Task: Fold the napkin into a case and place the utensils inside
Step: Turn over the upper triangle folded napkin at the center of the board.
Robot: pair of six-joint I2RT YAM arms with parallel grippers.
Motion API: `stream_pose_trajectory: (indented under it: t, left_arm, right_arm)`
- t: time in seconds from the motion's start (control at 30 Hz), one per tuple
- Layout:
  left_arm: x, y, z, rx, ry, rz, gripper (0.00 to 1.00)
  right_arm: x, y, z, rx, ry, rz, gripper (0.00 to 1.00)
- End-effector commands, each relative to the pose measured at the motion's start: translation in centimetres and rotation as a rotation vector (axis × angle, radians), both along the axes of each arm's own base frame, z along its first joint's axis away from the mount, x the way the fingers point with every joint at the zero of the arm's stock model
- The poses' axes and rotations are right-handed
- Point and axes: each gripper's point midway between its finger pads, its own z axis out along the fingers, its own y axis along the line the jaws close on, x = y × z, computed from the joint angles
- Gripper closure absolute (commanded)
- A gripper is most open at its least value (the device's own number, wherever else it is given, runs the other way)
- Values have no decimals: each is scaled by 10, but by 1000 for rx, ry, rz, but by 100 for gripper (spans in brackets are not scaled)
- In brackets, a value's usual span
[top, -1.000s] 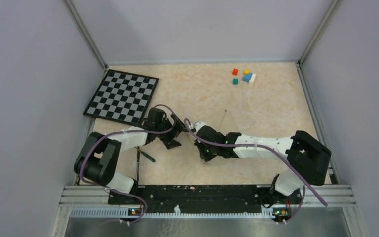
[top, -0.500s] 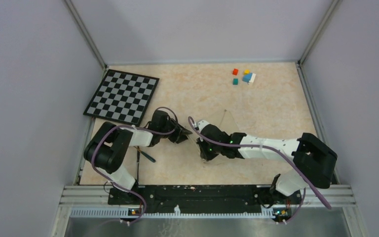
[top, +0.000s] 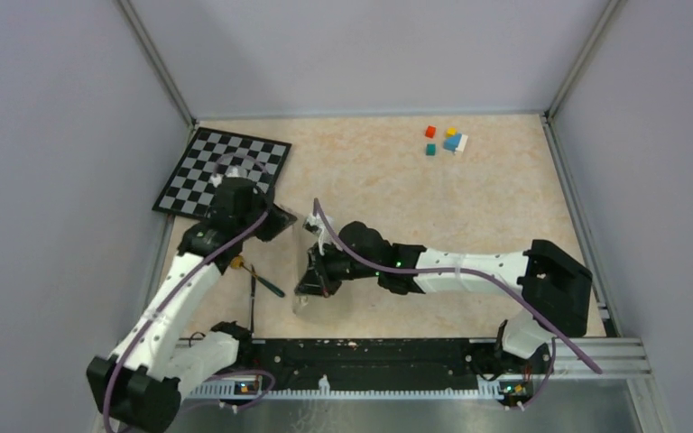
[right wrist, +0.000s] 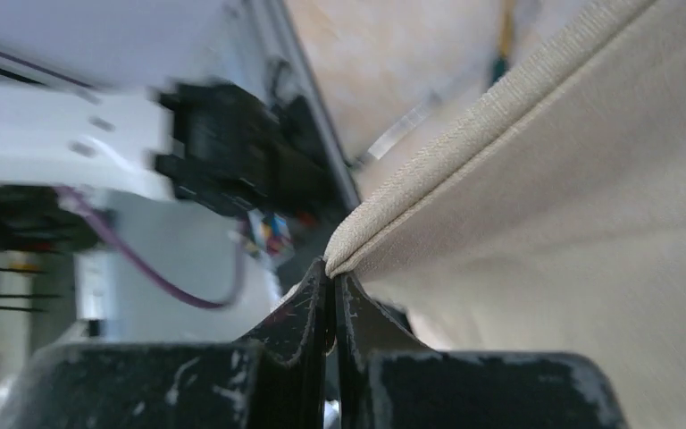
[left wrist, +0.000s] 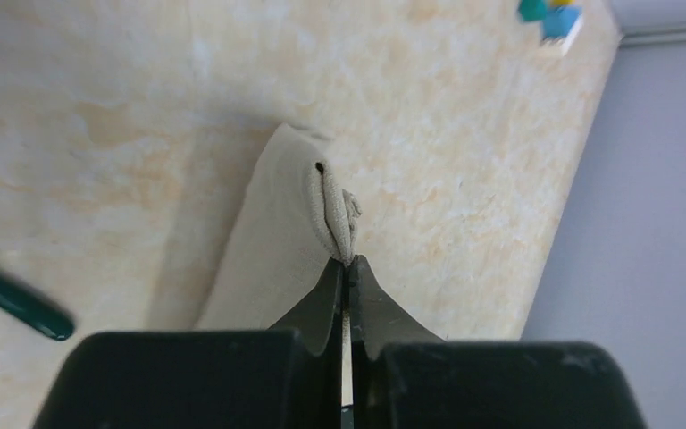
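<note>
Mottled peach tabletop (top: 469,207) fills the walled cell. A checkerboard (top: 226,176) lies at its upper left and small coloured cubes (top: 445,140) at its upper right.

**Tool state**
- Left gripper (left wrist: 348,268): jaws fully together, pinching a bunched corner of the napkin (left wrist: 272,241).
- Right gripper (right wrist: 330,268): jaws fully together, pinching the stitched hem of the same cloth. The right wrist view shows the cloth spreading away to the right of the frame.

**Position of the work**
- In the top view the napkin is left of centre and raised off the table between the two grippers. It is hard to make out against the surface.
- In the left wrist view it reads as a narrow doubled band running from the pinch toward the lower left.

**Governing relation**
- In the top view the left grip sits above and slightly left of the right grip.
- The held span therefore runs nearly top to bottom of the frame, and it is short.
- Any fold probably depends on moving the two grips relative to each other along or across this line. Uneven motion would likely skew the band.

**Utensils**
- The utensils (top: 254,293) lie on the table just left of the right gripper and below the left gripper, apart from the cloth.
- They are close to the right gripper and on the left arm's side of the table.
</note>
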Motion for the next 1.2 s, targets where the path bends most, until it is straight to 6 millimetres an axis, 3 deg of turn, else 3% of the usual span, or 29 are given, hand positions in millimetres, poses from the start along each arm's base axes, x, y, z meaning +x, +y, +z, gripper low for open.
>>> stream_pose_trajectory:
  t: [0.0,0.03,0.1,0.27,0.4,0.57,0.6,0.73,0.8,0.9,0.97,1.03,1.13,1.17]
  left_arm:
    - [13,65,89,267,-215,180,100]
    - [20,61,93,280,-217,163,100]
    - [37,42,82,295,-189,115,100]
    - [84,-42,37,405,-155,-20,100]
    - [119,-109,-6,468,-114,-124,100]
    - [147,-172,-51,477,-99,-247,100]
    - [148,-182,-64,473,-91,-277,100]
    - [151,-208,-81,423,-100,-365,100]
    - [147,-215,-82,401,-104,-410,95]
    - [136,-222,-66,359,-134,-491,58]
    - [124,-225,-43,317,-169,-551,38]
    - [105,-227,-15,259,-201,-630,26]
    - [73,-214,21,217,-257,-696,18]
    - [62,-207,24,210,-261,-708,17]
  right_arm:
    - [-71,23,100,417,245,335,100]
    - [-70,17,100,440,273,345,100]
    - [-58,0,86,456,347,323,100]
    - [-18,-69,30,492,523,189,100]
    - [-4,-120,-12,476,599,69,100]
    - [4,-170,-93,258,689,-132,100]
    - [8,-177,-105,212,683,-173,100]
    - [20,-210,-145,-70,604,-325,96]
    - [30,-226,-147,-166,550,-405,82]
    - [45,-245,-136,-246,452,-510,60]
    - [54,-252,-123,-264,402,-564,56]
    - [60,-253,-112,-265,358,-578,52]
    - [67,-238,-98,-175,334,-539,49]
    - [69,-232,-95,-146,341,-525,48]
